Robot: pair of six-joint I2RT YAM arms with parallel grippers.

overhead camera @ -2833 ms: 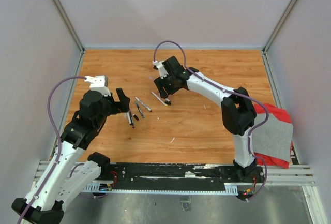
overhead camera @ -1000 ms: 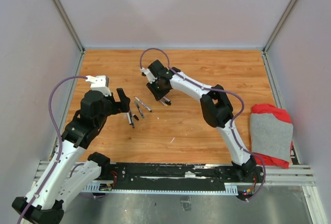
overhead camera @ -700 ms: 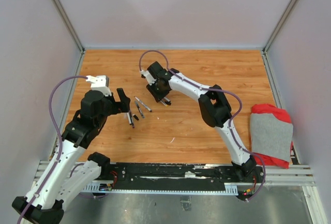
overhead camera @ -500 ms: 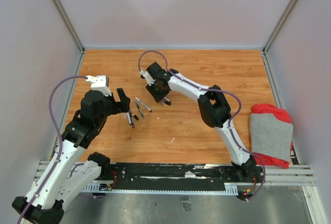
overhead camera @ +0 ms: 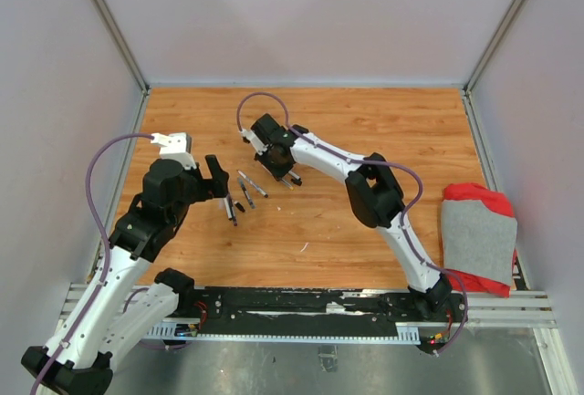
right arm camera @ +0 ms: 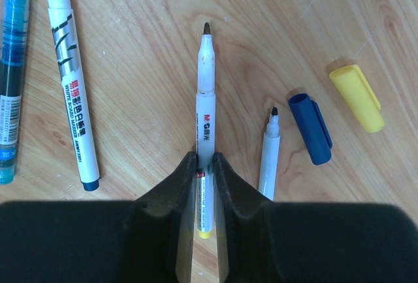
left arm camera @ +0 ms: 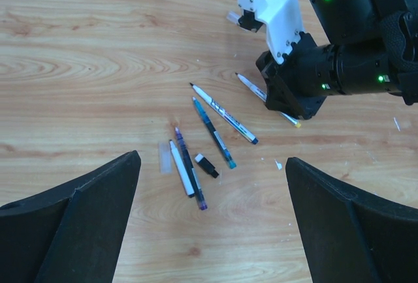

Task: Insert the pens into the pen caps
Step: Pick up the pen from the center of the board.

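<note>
Pinching tight, the right hand [right arm camera: 204, 159] has both fingers clamped on the barrel of the yellow-ended pen [right arm camera: 204, 110], low down near its yellow end. The pen looks to be level with the worktop [right arm camera: 144, 8], though I cannot tell whether it is lifted. Here is what matters: its long axis runs straight out from the hand, dark tip leading, dead in line with the reach.

Just beside it on the right of the wrist view lies a short pen [right arm camera: 268, 159], roughly parallel. Next comes the dark blue cap [right arm camera: 311, 129], and beyond that, ahead and further right, the yellow cap [right arm camera: 356, 98]. That one is my guess for the match. On the other side sit the white pen with the blue end [right arm camera: 70, 80] and the blue see-through pen [right arm camera: 11, 80].

The left hand [left arm camera: 212, 160] hangs wide open, gripping nothing, well apart from those two caps. The right hand is clearly the nearer.

Below the left hand lie a dark pen [left arm camera: 198, 191], a small white pen [left arm camera: 177, 160] and a black cap [left arm camera: 206, 165]. There is also a pale see-through piece [left arm camera: 164, 157], possibly a cap.

The count: six pens, three sure caps.
</note>
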